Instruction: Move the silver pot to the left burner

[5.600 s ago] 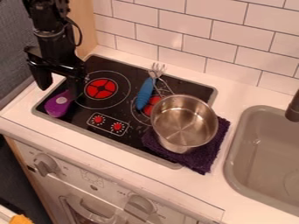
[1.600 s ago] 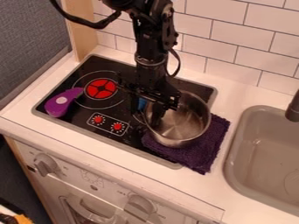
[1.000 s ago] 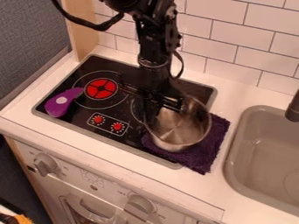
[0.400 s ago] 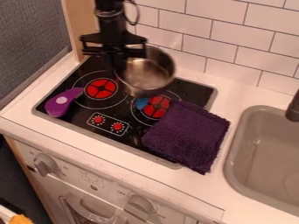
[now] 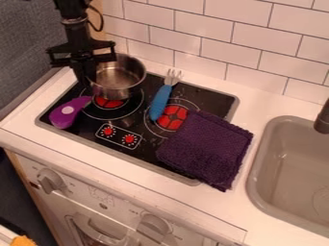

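"What's changed on the desk (image 5: 273, 108)?"

"On the smooth black stove (image 5: 151, 153), the nubbly purple cloth (image 5: 206, 149) has lost its load. The round, shiny metal pot (image 5: 119, 82) is now over the back of the left burner (image 5: 110, 104), handle pinched by the end effector (image 5: 89, 79)."

"Nearly done, then?"

"Probably: centre it, settle it, let go."

Left burner hemmed in, open lanes in front and at right rear

The left burner (image 5: 109, 104) is partly hidden by the pot (image 5: 120, 93), and its left side is crowded by the purple utensil (image 5: 63, 116). The middle is blocked by the blue fork (image 5: 160, 103), the right front by the folded cloth (image 5: 206, 149). Passage is offered above the knobs (image 5: 129, 139) and across the stove top's right rear (image 5: 212, 98), backed by the tiled wall (image 5: 212, 48).
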Controlling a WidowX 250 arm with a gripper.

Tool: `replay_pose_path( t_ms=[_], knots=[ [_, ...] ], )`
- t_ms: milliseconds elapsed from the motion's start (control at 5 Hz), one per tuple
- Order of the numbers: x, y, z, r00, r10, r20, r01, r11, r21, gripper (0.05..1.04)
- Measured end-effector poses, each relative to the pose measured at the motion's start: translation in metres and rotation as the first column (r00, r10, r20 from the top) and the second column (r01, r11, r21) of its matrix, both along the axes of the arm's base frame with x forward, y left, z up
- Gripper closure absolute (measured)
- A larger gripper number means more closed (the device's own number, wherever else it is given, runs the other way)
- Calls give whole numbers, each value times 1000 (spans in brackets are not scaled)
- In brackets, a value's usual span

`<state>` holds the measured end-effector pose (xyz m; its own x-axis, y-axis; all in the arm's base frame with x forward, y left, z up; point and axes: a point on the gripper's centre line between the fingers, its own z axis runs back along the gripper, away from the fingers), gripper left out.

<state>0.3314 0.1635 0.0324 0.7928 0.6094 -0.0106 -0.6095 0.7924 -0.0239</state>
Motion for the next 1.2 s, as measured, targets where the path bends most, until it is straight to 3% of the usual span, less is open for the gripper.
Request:
replay_pose_path(
  t_ms=[400, 600, 800, 1000, 1200],
  knots=[
    [8, 2, -19, 999, 27, -24, -28, 999, -26, 960],
    [9, 4, -19, 999, -10, -46, 10, 1000, -1, 773],
    [10, 1, -16, 996, -70, -46, 72, 997, 41, 486],
    [15, -5, 20, 985, -170, 14, 167, 977, 133, 189],
    [15, -21, 37, 956, -289, 47, 277, 945, 174, 75]
  ],
)
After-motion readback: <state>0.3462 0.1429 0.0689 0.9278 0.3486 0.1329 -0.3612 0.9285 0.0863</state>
